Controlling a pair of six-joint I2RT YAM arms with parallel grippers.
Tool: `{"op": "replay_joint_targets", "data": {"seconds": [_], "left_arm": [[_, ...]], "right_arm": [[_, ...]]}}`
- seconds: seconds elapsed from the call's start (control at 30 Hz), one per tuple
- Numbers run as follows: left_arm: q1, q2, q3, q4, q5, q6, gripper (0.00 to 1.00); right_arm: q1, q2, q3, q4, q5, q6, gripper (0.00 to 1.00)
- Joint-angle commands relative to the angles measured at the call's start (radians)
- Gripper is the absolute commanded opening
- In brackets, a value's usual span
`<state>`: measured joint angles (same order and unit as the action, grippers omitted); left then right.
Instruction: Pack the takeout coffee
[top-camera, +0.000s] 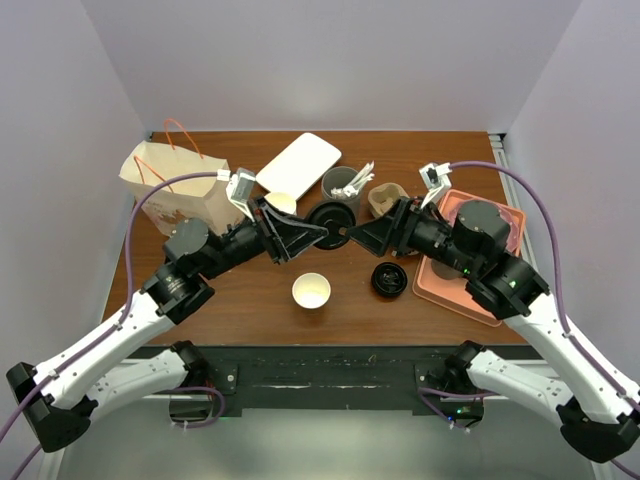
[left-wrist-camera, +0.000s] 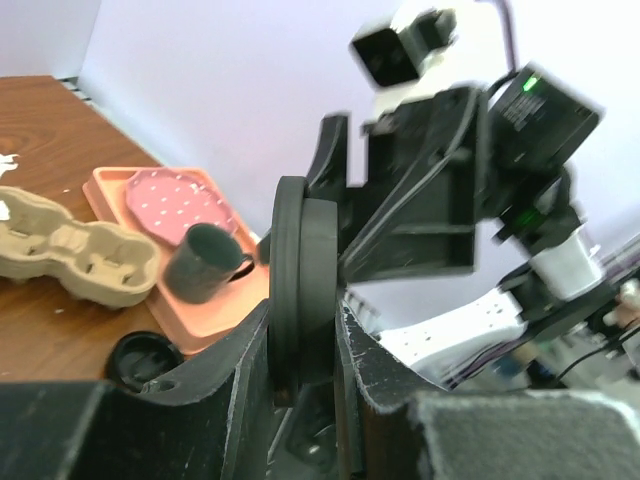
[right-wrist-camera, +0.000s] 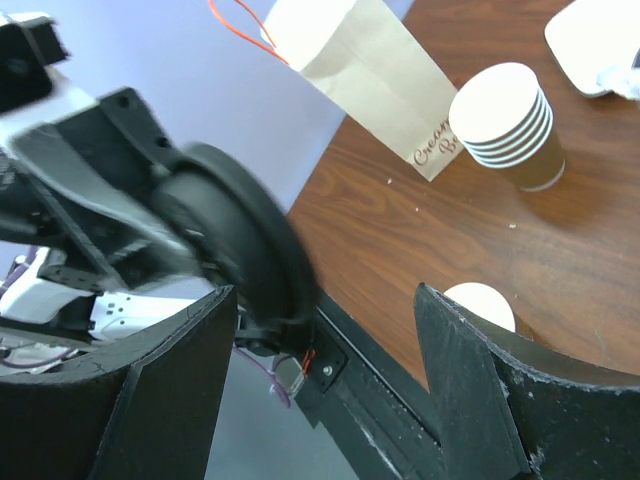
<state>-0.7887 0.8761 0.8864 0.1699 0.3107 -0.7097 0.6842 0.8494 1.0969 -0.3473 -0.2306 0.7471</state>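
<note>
The takeout coffee cup (top-camera: 311, 290) stands lidless; the left gripper (top-camera: 318, 230) clamps its black lid (top-camera: 331, 214) edge-on, the right gripper (top-camera: 351, 237) gaping wide just beside it, seemingly mid-handover for capping.

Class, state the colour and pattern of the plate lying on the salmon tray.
Pink with small white dots; the plate shows best in the left wrist view.
</note>
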Motion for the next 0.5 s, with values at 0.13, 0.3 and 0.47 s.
{"op": "replay_joint_targets", "data": {"seconds": [0.13,0.3,0.47], "left_arm": [[-0.004,-0.015,-0.009,0.079,-0.076,-0.24,0.25],[-0.004,-0.022,-0.038,0.083,-0.084,-0.289,0.25],[-0.004,-0.029,-0.055,0.048,-0.093,-0.278,0.28]], "right_arm": [[0.008,0.019,-0.046,0.14,-0.053,0.084,0.72],[0.012,0.027,-0.066,0.163,-0.064,0.1,0.59],[0.015,0.027,-0.084,0.151,-0.029,0.115,0.44]]}}
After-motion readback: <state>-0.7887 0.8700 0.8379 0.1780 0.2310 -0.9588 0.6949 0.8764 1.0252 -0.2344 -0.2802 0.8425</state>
